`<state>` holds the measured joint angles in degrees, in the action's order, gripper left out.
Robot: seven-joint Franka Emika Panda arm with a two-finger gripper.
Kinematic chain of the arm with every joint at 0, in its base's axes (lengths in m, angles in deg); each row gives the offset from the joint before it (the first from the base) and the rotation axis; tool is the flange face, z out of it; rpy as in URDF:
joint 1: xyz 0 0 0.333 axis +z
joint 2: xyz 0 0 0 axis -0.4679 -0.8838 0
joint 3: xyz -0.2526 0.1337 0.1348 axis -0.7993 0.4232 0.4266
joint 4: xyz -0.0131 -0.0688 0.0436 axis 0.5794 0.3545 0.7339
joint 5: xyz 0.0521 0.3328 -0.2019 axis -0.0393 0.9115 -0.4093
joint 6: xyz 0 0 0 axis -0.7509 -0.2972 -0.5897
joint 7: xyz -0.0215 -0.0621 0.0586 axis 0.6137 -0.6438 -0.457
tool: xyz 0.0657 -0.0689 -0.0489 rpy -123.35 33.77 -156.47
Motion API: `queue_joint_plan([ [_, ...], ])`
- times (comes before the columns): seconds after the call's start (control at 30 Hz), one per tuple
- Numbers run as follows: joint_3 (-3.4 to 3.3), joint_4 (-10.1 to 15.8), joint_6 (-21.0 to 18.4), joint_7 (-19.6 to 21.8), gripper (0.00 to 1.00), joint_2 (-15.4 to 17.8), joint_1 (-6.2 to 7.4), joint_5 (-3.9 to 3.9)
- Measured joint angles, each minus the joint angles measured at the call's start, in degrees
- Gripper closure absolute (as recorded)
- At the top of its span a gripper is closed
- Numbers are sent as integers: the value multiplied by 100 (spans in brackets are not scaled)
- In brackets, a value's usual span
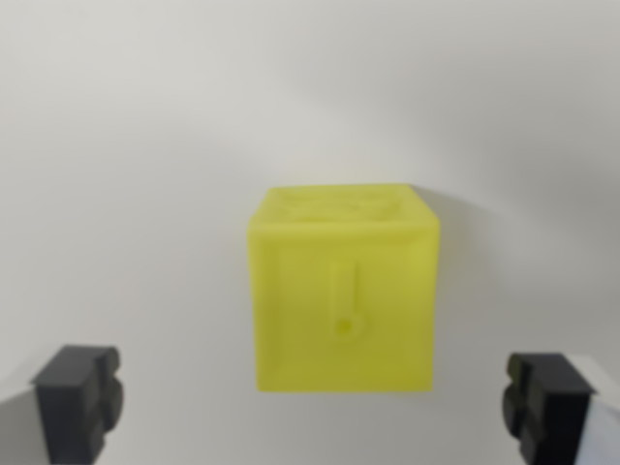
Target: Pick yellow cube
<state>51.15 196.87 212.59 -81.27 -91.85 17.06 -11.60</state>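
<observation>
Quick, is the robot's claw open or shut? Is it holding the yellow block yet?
Gripper: open and holding nothing; its two black fingers sit wide apart, and the translucent yellow plastic cube rests on the white surface between them, untouched.

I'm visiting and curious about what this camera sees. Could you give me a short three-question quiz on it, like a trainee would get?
1. True or false: the end effector already grips the translucent yellow plastic cube.
2. What lies under the cube: A) plain white surface B) wooden tray C) blue cloth?
3. How many black fingertips show in the wrist view?

Key: 1 false, the fingertips stand apart on either side of the cube, not touching it. 2 A. 3 two.
</observation>
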Motion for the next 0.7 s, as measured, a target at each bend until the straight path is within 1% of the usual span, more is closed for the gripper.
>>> queue_joint_plan([
  [0.27,0,-74,209,-380,0,-272,-68,87],
  [0.7,-3,-187,536,-529,0,-710,-72,185],
])
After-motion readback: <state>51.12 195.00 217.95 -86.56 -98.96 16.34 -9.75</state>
